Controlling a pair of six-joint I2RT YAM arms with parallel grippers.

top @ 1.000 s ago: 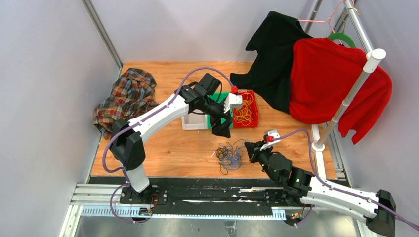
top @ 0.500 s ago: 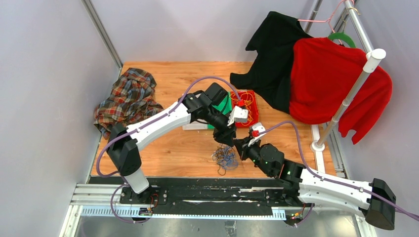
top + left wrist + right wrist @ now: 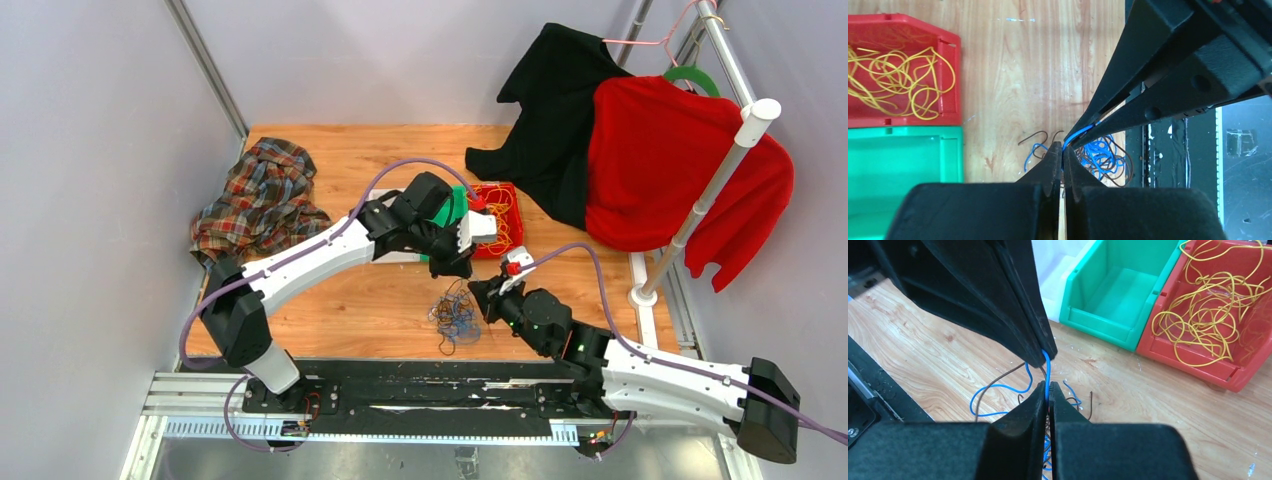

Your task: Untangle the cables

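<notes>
Both claws are pinched on one strand. My left gripper (image 3: 1063, 156) is squeezed down to a hairline, and a blue cable (image 3: 1047, 367) runs out of its tips. My right gripper (image 3: 1048, 392) is not clamped quite as tight on that same blue cable. The two sets of tips are almost nose to nose, with only a short, taut bit of blue between them.

The rest of the tangle (image 3: 455, 315), blue and dark loops, lies on the wooden table (image 3: 340, 300) right under the tips. In the overhead view it is at about 6 o'clock from the bins, towards the arm bases. A few loose blue and brown ends stray out of it across the wood.

Three bins stand in a row at 12 o'clock from the tangle.
- The red bin (image 3: 1193, 369) is the right-hand one and holds a loose heap of yellow cables (image 3: 1208, 310), with a loop over the rim next to the green bin.
- The green bin (image 3: 1098, 325) touches its left side; what I can see of its floor is plain green plastic.
- The white bin (image 3: 1060, 270) is next on the left, mostly hidden behind my left arm, so I cannot tell what it holds.

A plaid shirt (image 3: 258, 195) is crumpled at 10 o'clock on the table. At 2 o'clock a black garment (image 3: 555, 100) and a red sweater (image 3: 670, 160) hang on a clothes rack (image 3: 715, 190).
</notes>
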